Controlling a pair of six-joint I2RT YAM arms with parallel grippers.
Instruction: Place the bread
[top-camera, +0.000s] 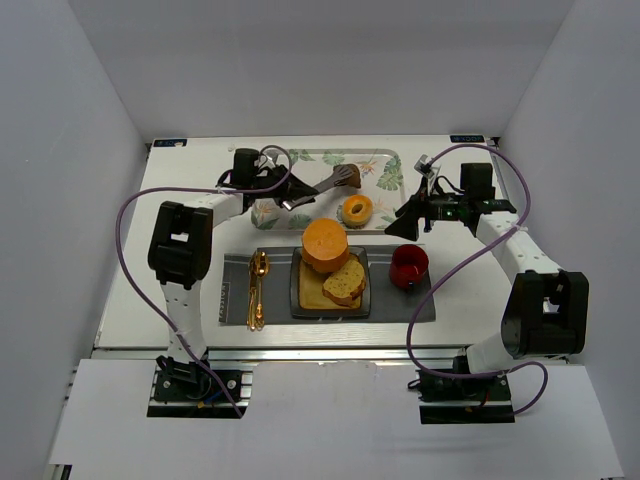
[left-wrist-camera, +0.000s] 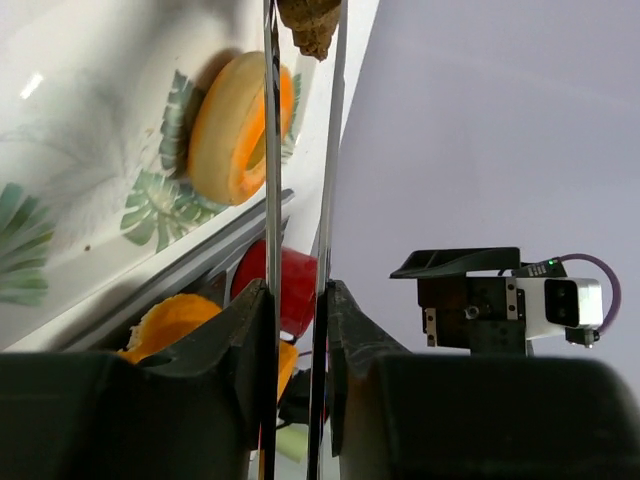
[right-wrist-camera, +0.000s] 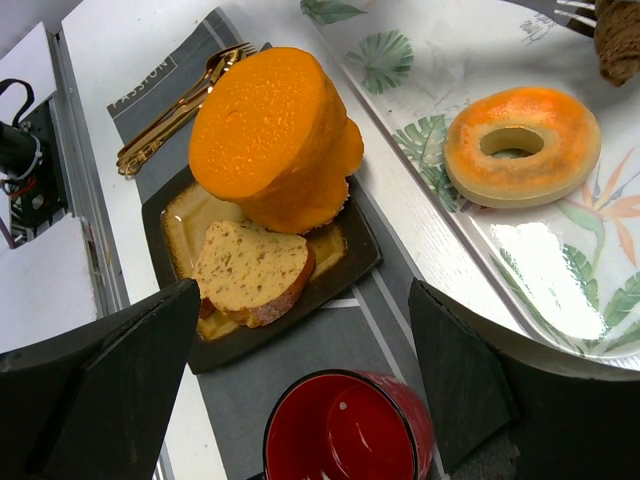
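White walls box in a white desk (top-camera: 462, 316). The bread (right-wrist-camera: 250, 270) lies on the square plate (right-wrist-camera: 178, 228), on the side toward the red cup (right-wrist-camera: 345, 430). Its far edge is tucked against the orange block (right-wrist-camera: 270, 140) that shares the plate. The plate sits on a grey mat (right-wrist-camera: 300, 350), btwn the gold cutlery (right-wrist-camera: 175, 105) and the cup. Beyond the mat is a leaf-print tray (right-wrist-camera: 440, 80) w/ a donut (right-wrist-camera: 575, 145) on it.

Handling, my read: light, soft, crumbly. The crumb will prob. dent or tear if squeezed hard; the crust is the firmer part. Best hold is across the two flat faces near the middle, or crust to crust, w/ gentle pressure. The end away from the orange block is the free one. It looks already set on the plate, so prob. little is left to do w/ this slice.

L fingers (left-wrist-camera: 298, 340) are clamped on a pair of tongs (left-wrist-camera: 272, 150). The long blades reach out over the tray and pinch a brown crusty piece (left-wrist-camera: 310, 22) at the tips; can't tell if that's more bread. R fingers (right-wrist-camera: 305, 300) are spread wide w/ nothing held, above the mat's far edge by the cup.
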